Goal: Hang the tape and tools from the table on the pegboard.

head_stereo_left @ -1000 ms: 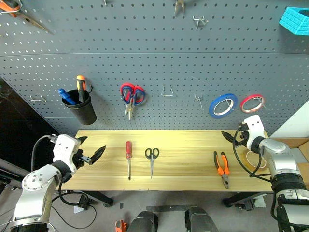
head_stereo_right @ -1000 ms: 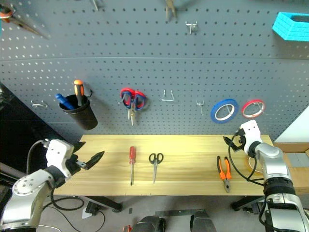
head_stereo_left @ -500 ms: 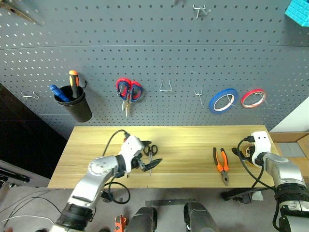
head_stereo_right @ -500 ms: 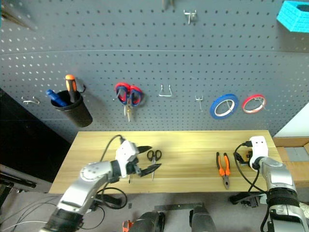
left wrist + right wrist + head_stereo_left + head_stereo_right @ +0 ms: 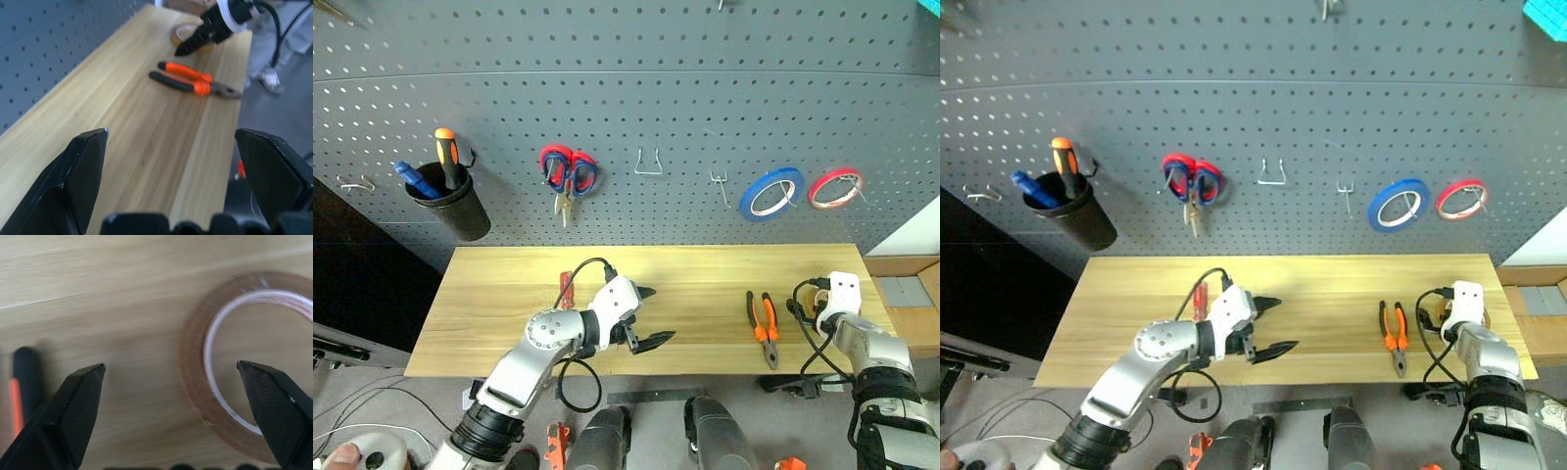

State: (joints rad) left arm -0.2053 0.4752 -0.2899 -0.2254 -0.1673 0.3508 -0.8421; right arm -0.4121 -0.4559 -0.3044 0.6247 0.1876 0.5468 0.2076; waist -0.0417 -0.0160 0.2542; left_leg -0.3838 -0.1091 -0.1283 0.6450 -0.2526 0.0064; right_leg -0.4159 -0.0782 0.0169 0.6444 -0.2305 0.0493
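My left gripper hovers open and empty over the middle of the light wooden table. The black-handled scissors are hidden under that hand. Just to the hand's left, part of the red-handled screwdriver shows. The orange-and-black pliers lie toward the right end. My right gripper stands open just above the tan tape roll, which lies flat at the table's right end. The left wrist view takes in the pliers and the tape too. The dark grey pegboard rises behind the table.
On the pegboard hang a black cup holding a blue tool and an orange-and-black screwdriver, red-and-blue scissors, a blue tape ring and a red tape ring. Bare hooks sit between them.
My left gripper has swept right from the table's left end to its middle, covering the scissors. My right gripper has sunk toward the tape. The camera has tilted down.
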